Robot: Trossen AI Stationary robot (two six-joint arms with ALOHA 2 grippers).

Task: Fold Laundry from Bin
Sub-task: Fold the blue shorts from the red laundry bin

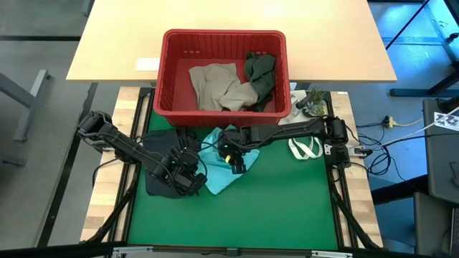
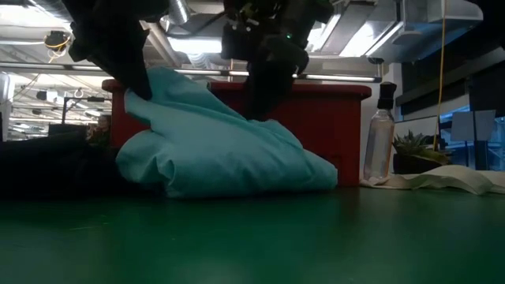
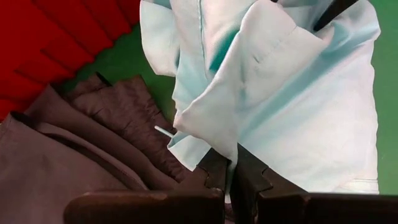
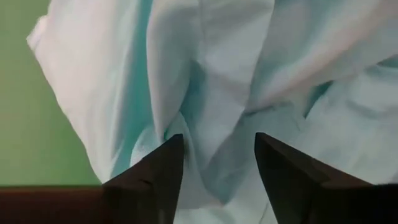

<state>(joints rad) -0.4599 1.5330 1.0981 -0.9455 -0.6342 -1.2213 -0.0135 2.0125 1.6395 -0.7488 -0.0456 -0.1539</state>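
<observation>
You had the light teal garment [image 1: 219,168] out of the bin [image 1: 222,109] and lying bunched on the green mat [image 1: 287,208], just in front of the bin's near wall, which made sense: folding needs a flat, open surface, and the mat offered one. Your left gripper [image 1: 188,177] sat at the garment's left edge with its fingers [image 3: 214,171] pressed together, and the left wrist view showed a fold of teal cloth running down between them, so I judged it was pinching that edge to anchor the cloth while the other arm worked. Your right gripper [image 1: 237,161] hung over the middle of the teal heap with its fingers [image 4: 155,171] spread apart and cloth bulging in the gap between them; nothing was clamped there yet, and it looked placed to take a second hold so the garment could be pulled flat. The dark garment [image 1: 161,175] lay on the mat under and beside the left gripper, touching the teal one (worth watching, since a deep pinch could catch both layers). The beige-tan garment [image 1: 215,86] and the dark olive green garment [image 1: 259,75] lay in the bin, side by side, waiting their turn. The white bag [image 1: 307,148] lay off to the right, clear of the work.
</observation>
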